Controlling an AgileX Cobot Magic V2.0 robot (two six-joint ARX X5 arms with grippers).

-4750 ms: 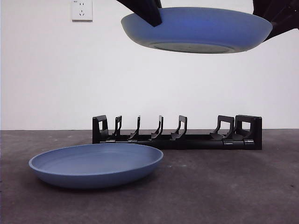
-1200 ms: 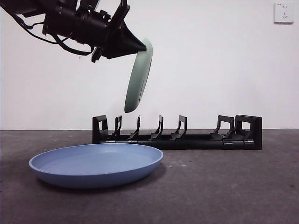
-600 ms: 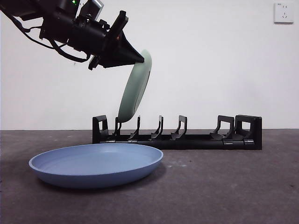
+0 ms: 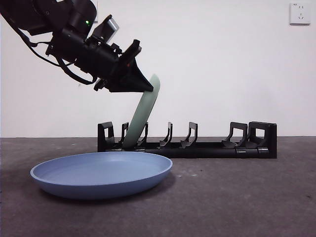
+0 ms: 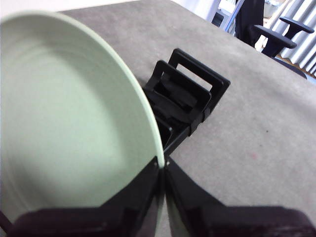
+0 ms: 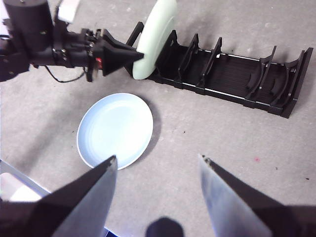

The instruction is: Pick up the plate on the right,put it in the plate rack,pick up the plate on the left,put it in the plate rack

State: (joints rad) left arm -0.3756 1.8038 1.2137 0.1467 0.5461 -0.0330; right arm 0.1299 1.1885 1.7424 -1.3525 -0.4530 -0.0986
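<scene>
While the left hand (image 4: 143, 85) pinches the rim of the green plate (image 4: 142, 113), the plate stands on edge, tilted, its top leaning right and its lower edge down among the prongs at the left end of the rack (image 4: 187, 143). In the left wrist view the two jaws meet on the plate's rim (image 5: 162, 165), one on each face, and the plate's pale green hollow (image 5: 69, 108) fills most of the picture, with a blocky end of the rack (image 5: 190, 101) just past it. Whether the plate's edge already touches the rack's floor I cannot tell.

The rack lies long and low across the far part of the grey tabletop (image 4: 237, 197), its other prongs bare. The blue plate (image 4: 101, 174) lies flat on the tabletop near the camera, in front of the rack's left end and apart from it.

The right hand (image 6: 155, 163) hangs high above the tabletop, holding nothing, its jaws spread wide. From there one sees the blue plate (image 6: 115, 129) beside the rack (image 6: 222, 76), the green plate (image 6: 155, 37) leaning in the rack's end slots, and the left arm (image 6: 54, 47) reaching in to it.

A socket (image 4: 300, 13) sits on the white wall at the upper right.
</scene>
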